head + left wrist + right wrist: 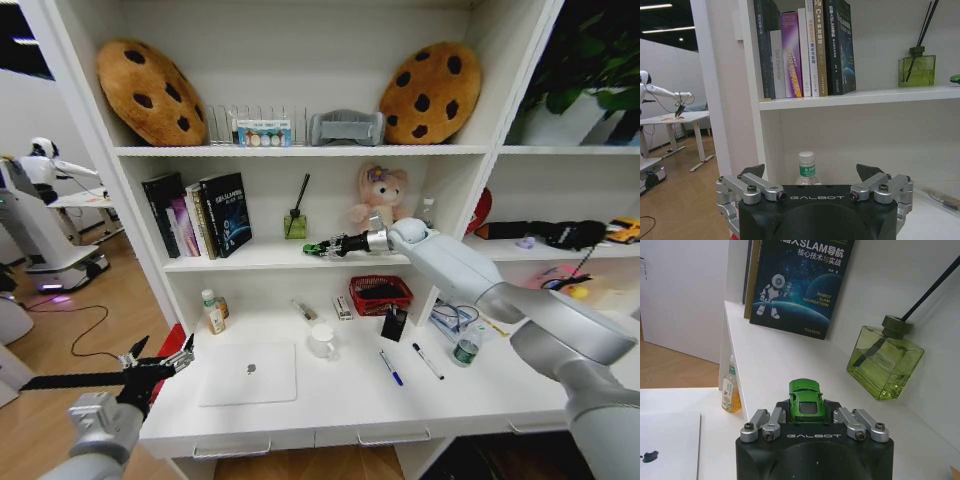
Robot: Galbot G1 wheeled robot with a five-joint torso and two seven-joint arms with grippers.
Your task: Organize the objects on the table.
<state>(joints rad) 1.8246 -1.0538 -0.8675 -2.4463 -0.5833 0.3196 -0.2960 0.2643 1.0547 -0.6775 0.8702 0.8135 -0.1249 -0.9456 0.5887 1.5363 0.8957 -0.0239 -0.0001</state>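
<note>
Your right hand (811,415) grips the green toy car (805,397) over the shelf (790,360) (placing step); lower, then release. Left hand (157,361) idles open beside the desk (330,400).

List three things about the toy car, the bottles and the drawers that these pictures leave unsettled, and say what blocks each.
1. Whether the green toy car rests on the shelf or hangs above it: the right gripper body hides its underside in the right wrist view.
2. The green-capped bottle below its neck: hidden by the left gripper in the left wrist view.
3. Drawer contents: the drawers are closed.
</note>
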